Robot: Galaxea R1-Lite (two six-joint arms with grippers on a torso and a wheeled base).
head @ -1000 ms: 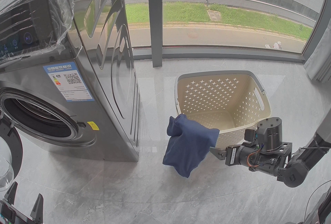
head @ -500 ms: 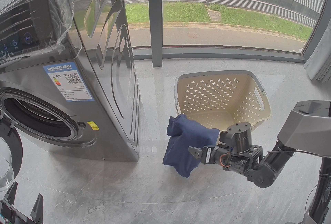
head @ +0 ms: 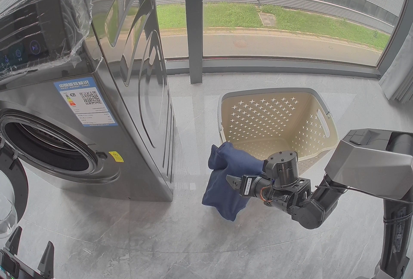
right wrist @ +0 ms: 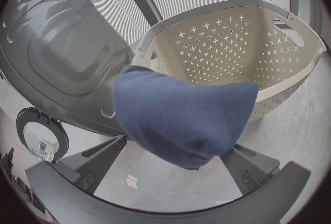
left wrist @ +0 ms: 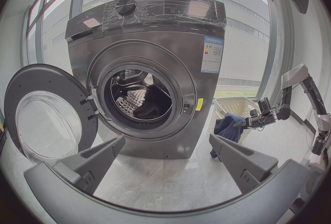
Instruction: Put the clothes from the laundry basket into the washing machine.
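The left gripper (left wrist: 165, 152) hangs low in front of the washing machine (head: 86, 78), its fingers spread wide with nothing between them. Beyond the fingertips the round door (left wrist: 44, 114) stands swung fully aside, so the drum (left wrist: 141, 97) is open to take a load (some dark laundry (left wrist: 151, 109) already lies inside). This arm looks parked clear of the loading path rather than working.

Further right, the blue garment (head: 230, 181) is draped over the near corner of the laundry basket (head: 275, 93) rim, most of it hanging outside toward the floor (head: 172, 228). That drape leaves a loose fold free to be pinched from the side. The right gripper (head: 234, 183) is level with the fold, its fingers wide apart. In its wrist view the blue garment (right wrist: 182, 114) sits between and just ahead of the two fingers, not yet pinched. Past the fingertips, the basket's bare inner walls suggest this is the last piece to move.

Compared with a second ago, the right gripper has travelled toward the machine. Then its fingertips were just short of the garment's basket-side edge; now they overlap the middle of it. Its jaws have stayed open throughout. The garment, basket, door and left gripper have not shifted.
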